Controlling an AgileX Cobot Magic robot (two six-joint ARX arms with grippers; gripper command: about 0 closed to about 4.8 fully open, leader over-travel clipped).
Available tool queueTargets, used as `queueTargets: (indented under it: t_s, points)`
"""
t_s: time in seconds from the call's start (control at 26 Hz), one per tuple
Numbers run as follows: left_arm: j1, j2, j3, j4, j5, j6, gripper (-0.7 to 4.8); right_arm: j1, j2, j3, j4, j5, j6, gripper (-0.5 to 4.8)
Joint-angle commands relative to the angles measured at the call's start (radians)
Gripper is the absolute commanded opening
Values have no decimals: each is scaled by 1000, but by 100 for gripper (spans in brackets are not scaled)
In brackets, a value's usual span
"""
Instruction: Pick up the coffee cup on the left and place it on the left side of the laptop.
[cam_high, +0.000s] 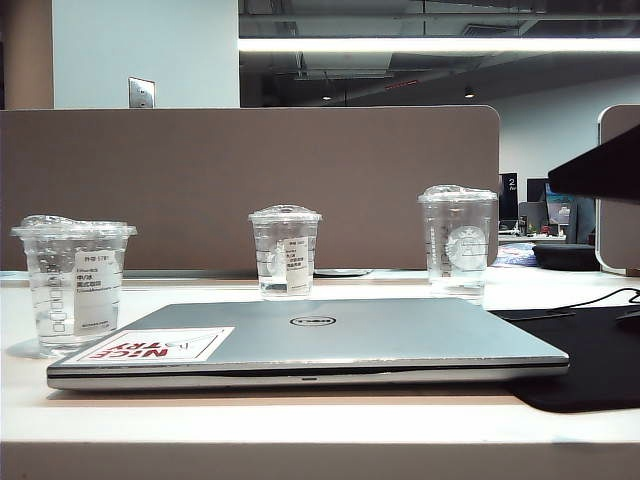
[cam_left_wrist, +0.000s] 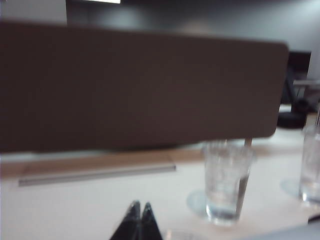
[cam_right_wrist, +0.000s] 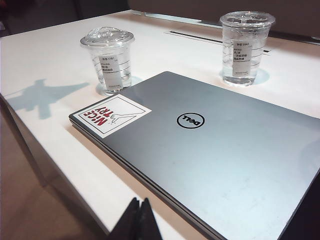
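Though thin-walled and water-weighted, coffee cup (cam_high: 74, 285) at frame left needs mid-wall grip; left gripper (cam_left_wrist: 138, 220) and right gripper (cam_right_wrist: 139, 216) both closed, empty.

Two more clear cups (cam_high: 285, 250) (cam_high: 458, 238) stand on the white desk (cam_high: 300, 415) before a brown partition (cam_high: 250, 180); a black mat (cam_high: 590, 360) lies beside.

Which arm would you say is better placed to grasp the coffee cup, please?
Left, probably: the coffee cup stands at the laptop's left end, that arm's side. Both the left claw and right claw are shut and empty.
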Motion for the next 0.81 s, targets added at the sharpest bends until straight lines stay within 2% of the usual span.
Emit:
queueTargets:
  t_s: [0.04, 0.15, 0.19, 0.27, 0.38, 0.54, 0.81]
  points:
    - [1, -229, 3, -220, 8, -18, -6, 2, 1, -4, 18, 1, 3, -5]
    - [0, -438, 6, -492, 8, -18, -6, 2, 1, -4, 18, 1, 3, -4]
    - [0, -595, 7, -682, 0, -10, -6, 2, 1, -4, 18, 1, 3, -4]
    - [0, -800, 7, -899, -35, -9, -6, 2, 1, -4, 18, 0, 3, -4]
    - [0, -1003, 8, -1125, -68, 14, -6, 2, 1, -4, 18, 1, 3, -4]
    - [-1, -978, 20, -1205, -62, 8, -6, 2, -8, -4, 6, -6, 3, -4]
    - [-2, -978, 19, -1223, -62, 8, -5, 2, -24, -4, -5, 1, 3, -4]
